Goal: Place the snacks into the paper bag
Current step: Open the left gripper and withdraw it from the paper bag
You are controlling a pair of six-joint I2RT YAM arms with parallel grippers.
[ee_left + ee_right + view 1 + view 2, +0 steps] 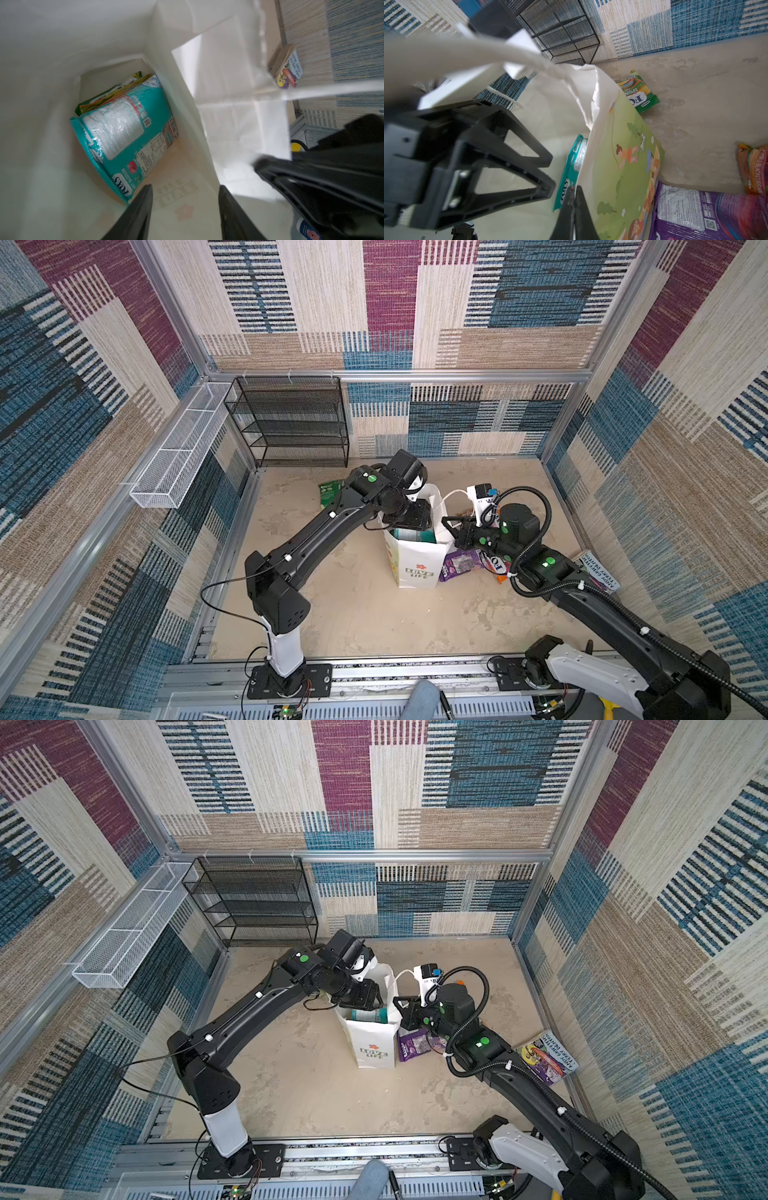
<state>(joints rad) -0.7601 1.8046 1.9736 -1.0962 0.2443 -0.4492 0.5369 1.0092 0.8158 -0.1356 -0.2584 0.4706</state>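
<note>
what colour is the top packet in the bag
Teal packet with a white panel; clearest in left wrist view.

Robotics lab cell: aluminium frame (415, 376), carpet-patterned wall panels (390, 294), robot arms (316, 539) on a base rail (415, 674).

white paper bag (415, 562) with green side art, teal packet (128, 124), purple packet (716, 209), green packet (640, 93)

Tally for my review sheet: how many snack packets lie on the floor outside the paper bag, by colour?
Outside the paper bag:
green packet: 1
purple packet: 1
orange packet: 1
Total: 3 in clear view; more may lie hidden.
</note>
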